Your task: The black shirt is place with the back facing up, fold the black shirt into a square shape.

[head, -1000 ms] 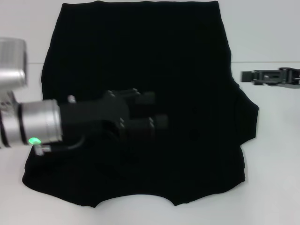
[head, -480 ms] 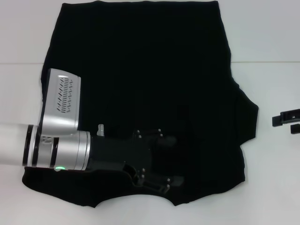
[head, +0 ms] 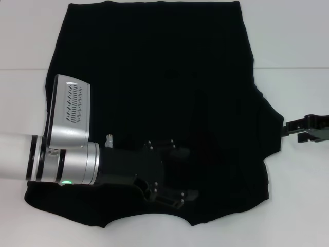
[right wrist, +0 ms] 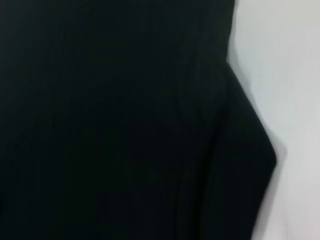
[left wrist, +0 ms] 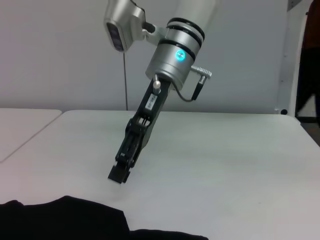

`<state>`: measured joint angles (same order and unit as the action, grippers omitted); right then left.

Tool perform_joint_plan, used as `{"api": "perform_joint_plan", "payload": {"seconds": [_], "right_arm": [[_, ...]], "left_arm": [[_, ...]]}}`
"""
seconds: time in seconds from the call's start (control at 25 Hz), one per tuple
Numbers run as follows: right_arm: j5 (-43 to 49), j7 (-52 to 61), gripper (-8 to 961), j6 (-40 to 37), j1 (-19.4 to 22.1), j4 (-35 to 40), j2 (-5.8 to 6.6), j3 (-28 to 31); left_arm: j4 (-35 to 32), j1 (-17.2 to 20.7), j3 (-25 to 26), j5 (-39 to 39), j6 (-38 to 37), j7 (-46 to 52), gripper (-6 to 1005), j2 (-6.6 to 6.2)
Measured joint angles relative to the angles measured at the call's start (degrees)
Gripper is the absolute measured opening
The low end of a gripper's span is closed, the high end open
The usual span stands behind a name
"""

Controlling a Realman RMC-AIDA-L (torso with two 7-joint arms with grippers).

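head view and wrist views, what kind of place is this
Probably a lab or test room: a black shirt spread on a plain white table, bare pale walls behind, and a left pincer over the shirt with the right pincer beside its sleeve.

A bare lab or test room: plain white table [left wrist: 225, 150], blank grey wall [left wrist: 60, 60].

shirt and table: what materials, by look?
Shirt: soft matte black cloth, likely cotton knit; it lies limp with faint creases and wavy edges. Table: smooth white hard top, probably laminate; even, slightly glossy, with a seam line between panels.
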<state>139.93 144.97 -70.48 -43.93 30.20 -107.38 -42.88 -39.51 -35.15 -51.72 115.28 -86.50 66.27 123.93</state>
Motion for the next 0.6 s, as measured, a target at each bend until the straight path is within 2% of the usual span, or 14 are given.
{"api": "perform_joint_plan", "payload": {"seconds": [0.32,0.6], "right_arm": [[2.06,0.13,660,5.24,-2.31,-3.64,-1.11,-0.88],[2.44,0.16,640,7.66,-2.61,-4.24,-2.00,-0.89]], "left_arm": [[0.19,0.06,-0.01,0.00,1.65,0.05,944,0.00],[0.35,0.09,0.42,-0.01,1.84,0.11,940,0.00]]}}
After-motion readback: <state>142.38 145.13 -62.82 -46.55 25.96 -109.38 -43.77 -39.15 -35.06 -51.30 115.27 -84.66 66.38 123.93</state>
